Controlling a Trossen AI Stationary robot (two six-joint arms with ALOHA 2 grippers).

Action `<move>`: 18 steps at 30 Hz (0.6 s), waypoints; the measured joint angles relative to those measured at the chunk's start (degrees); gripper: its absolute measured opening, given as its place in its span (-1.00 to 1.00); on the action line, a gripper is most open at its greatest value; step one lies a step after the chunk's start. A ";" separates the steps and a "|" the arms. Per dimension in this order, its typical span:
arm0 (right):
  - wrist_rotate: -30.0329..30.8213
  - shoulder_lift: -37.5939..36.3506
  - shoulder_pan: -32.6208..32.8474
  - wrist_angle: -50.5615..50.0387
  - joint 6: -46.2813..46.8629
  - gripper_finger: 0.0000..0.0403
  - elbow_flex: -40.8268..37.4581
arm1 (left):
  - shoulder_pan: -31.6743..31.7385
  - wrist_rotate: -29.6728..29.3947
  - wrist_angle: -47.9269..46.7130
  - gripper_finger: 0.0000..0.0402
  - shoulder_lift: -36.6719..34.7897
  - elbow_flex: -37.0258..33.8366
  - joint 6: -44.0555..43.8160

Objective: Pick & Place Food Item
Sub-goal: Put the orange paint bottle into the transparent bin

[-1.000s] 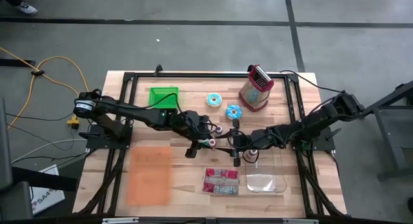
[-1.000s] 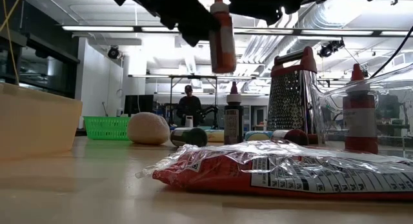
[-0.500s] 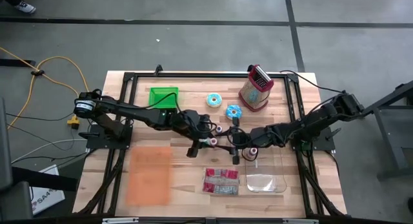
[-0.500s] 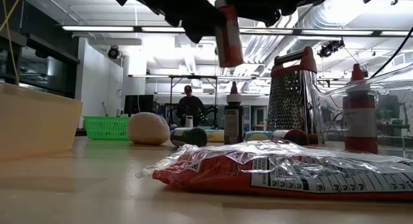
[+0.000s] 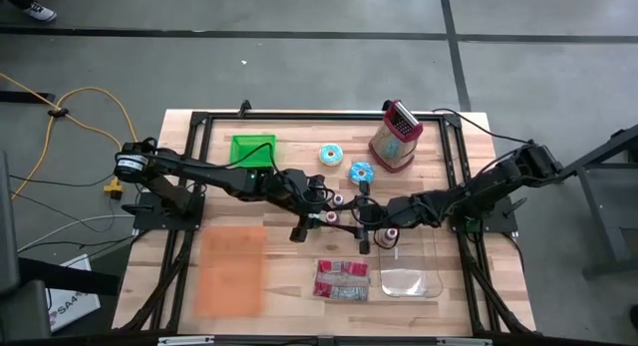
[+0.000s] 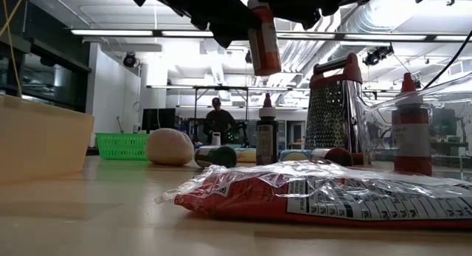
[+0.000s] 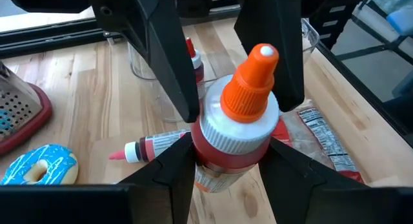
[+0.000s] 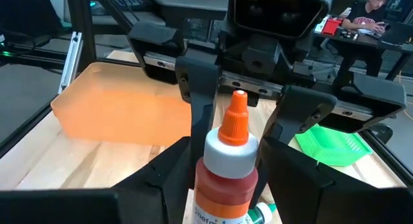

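The left gripper (image 7: 222,150) pinches the sauce bottle (image 7: 235,130) above mid-bench; the right gripper (image 8: 222,159) brackets it, apparently not yet clamped. It should grip firmly before the left lets go.

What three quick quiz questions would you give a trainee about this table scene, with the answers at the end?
1. True or false: the sauce bottle is standing on the table.
2. In the low view, which thing lies nearest the camera? A. the grater B. the snack packet C. the green basket
3. How many blue-iced doughnuts lie on the table?

Key
1. False: it hangs tilted in the air, gripped by the left gripper, with the right gripper meeting it at mid-table.
2. B
3. Two
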 joint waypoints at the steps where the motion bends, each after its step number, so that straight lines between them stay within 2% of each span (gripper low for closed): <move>1: -0.04 0.00 -0.07 0.00 0.48 -0.13 0.00 | 0.00 0.00 0.00 -0.26 0.00 0.00 -0.04; 18: -6.29 0.00 -2.98 0.50 3.25 -0.13 0.00 | 0.00 -0.22 -0.07 -0.26 -0.02 0.00 -0.45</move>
